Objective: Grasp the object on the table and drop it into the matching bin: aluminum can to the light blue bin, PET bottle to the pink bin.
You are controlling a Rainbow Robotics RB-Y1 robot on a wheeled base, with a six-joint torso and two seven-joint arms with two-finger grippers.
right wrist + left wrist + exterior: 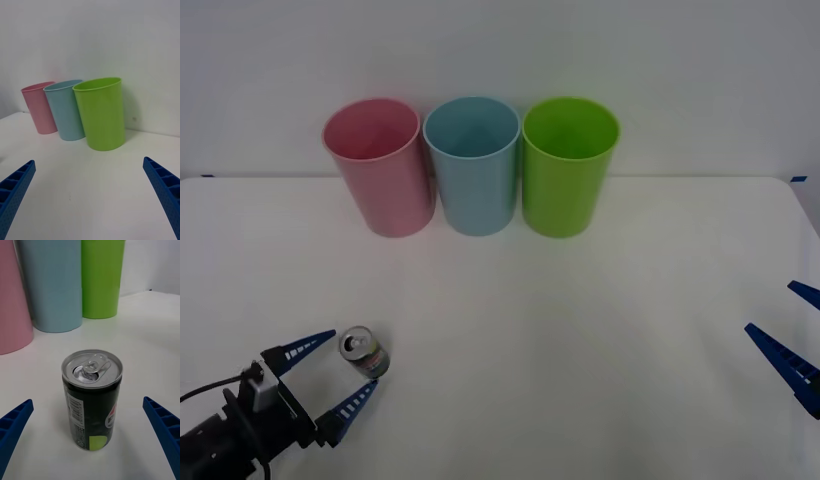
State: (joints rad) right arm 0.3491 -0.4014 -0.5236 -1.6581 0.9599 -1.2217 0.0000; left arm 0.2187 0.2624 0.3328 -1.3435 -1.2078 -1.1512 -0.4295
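Tabletop (580,330), plain white, meets a pale wall behind three bins.

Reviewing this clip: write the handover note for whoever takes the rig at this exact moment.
Left gripper: open, fingers either side of the small black aluminium drink can, not closed on it.
Right gripper: open, idle at the table's right edge.
The can stands upright on the white table, front left. Pink plastic bin, light blue plastic bin and lime green bin stand in a row at the back.
Done: approach. Left: grasp, lift, drop into light blue bin.
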